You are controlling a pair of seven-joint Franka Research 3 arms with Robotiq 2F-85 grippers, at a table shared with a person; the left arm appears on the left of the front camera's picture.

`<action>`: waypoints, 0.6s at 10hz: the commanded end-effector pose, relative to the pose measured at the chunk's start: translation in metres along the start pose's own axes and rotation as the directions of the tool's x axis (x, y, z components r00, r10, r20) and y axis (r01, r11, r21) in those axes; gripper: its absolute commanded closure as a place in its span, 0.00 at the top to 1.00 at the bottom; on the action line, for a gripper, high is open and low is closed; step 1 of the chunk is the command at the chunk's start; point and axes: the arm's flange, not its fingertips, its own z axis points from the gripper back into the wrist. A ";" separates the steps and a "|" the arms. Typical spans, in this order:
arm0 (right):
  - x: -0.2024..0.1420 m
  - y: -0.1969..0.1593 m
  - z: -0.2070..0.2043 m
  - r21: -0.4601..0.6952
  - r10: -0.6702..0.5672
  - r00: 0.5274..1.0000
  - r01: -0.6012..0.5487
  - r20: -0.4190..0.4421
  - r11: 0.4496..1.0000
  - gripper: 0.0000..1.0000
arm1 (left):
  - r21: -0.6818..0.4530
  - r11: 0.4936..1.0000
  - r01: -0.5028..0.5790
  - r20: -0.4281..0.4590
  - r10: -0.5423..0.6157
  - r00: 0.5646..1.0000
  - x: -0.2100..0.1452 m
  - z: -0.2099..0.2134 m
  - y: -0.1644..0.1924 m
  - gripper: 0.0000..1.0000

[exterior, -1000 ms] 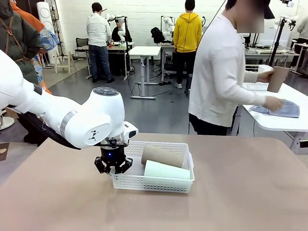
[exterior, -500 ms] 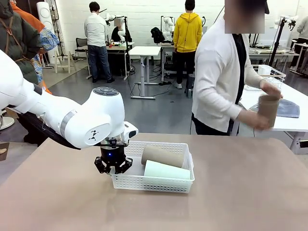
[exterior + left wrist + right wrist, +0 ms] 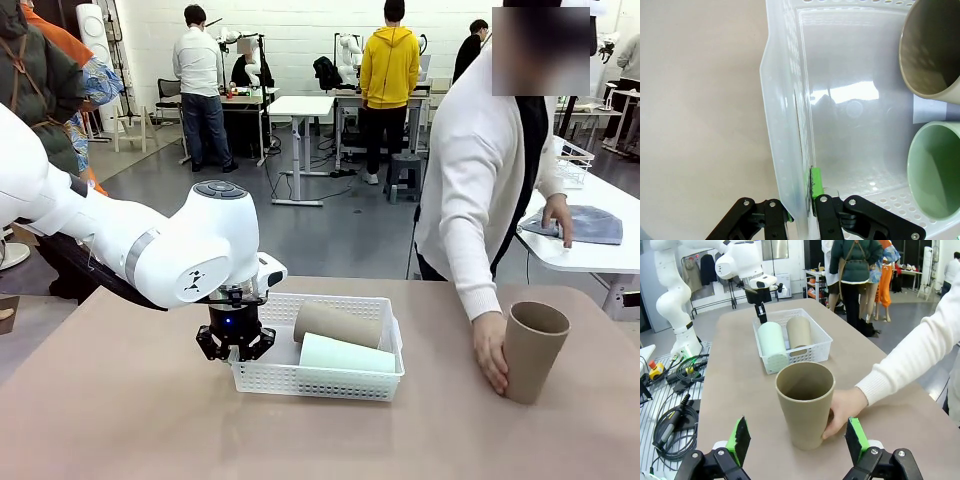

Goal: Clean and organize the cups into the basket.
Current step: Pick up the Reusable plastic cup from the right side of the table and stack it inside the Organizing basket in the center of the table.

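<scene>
The tall kraft-brown paper cup (image 3: 805, 412) stands upright mid-frame in the right wrist view, a person's hand (image 3: 842, 410) round its base, well apart from the white perforated plastic basket (image 3: 817, 351) above. The right gripper (image 3: 798, 436) stands spread either side of the cup. Better, I'd say, that it closes at mid-height once the hand clears. The left gripper (image 3: 801, 206) pinches the basket's wall. The person's fingers are hidden behind the cup.

Lower centre of the front view: basket (image 3: 300, 382) on the table (image 3: 400, 440), rear cup (image 3: 338, 323) and front cup (image 3: 345, 355) lying side by side in its right half. Left gripper (image 3: 236, 348) at its left wall, a finger either side. Lower right: standing cup (image 3: 533, 350) on the table, well apart from the basket, person's hand (image 3: 490, 352) touching its left side. Right wrist view: same cup between the spread fingers of the right gripper (image 3: 797, 437).
</scene>
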 end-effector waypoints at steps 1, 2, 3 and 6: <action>0.002 0.001 0.001 -0.003 -0.008 1.000 0.008 -0.007 1.000 1.00 | -0.001 1.000 0.000 0.005 0.000 1.000 0.001 0.002 -0.002 0.00; 0.002 0.001 0.001 -0.003 -0.008 1.000 0.008 -0.007 1.000 1.00 | -0.001 1.000 0.000 0.005 0.000 1.000 0.001 0.002 -0.002 0.00; 0.002 0.001 0.001 -0.003 -0.008 1.000 0.008 -0.007 1.000 1.00 | -0.001 1.000 0.000 0.005 0.000 1.000 0.001 0.002 -0.002 0.00; -0.027 -0.014 -0.012 0.070 0.003 0.999 0.000 -0.037 0.998 1.00 | -0.001 1.000 0.000 0.005 0.000 1.000 0.001 0.002 -0.002 0.00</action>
